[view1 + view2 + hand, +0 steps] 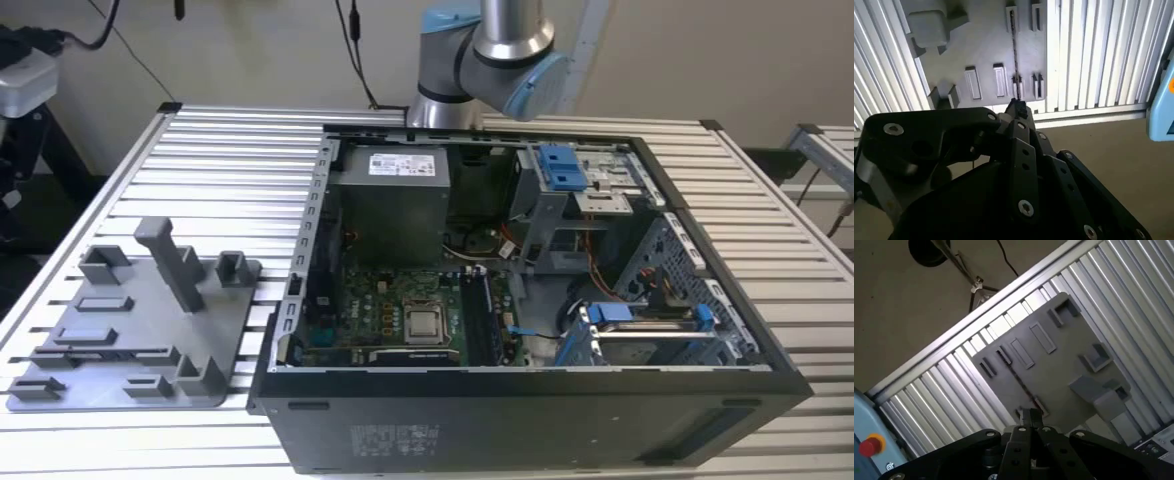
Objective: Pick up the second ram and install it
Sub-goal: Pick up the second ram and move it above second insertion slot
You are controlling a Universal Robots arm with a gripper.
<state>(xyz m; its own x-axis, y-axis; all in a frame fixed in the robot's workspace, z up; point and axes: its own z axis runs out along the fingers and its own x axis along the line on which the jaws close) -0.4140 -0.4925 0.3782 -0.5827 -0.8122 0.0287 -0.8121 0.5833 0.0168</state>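
Grey tray [200, 330] sits on the exterior view's left. The second ram [1014, 50] is on the tray, standing on its long edge in a row of small slot blocks, and reads as a thin dark line in both wrist views. My gripper [1016, 106] hangs above the tray, tips in line with the stick's length, fingertips pressed together and pinching nothing that I can see. My guess on handling: light, stiff, thin board, fragile at the chips and contact edge, with smooth faces that may slip. I'd take it by the two flat faces near mid-length, up at the top edge. Right of the tray is the open PC case [534, 400]. Hard to make out: the stick's label edge-on and how deep it sits; whether the motherboard [400, 310] memory slots are filled. My own linkage covers part of the tray.
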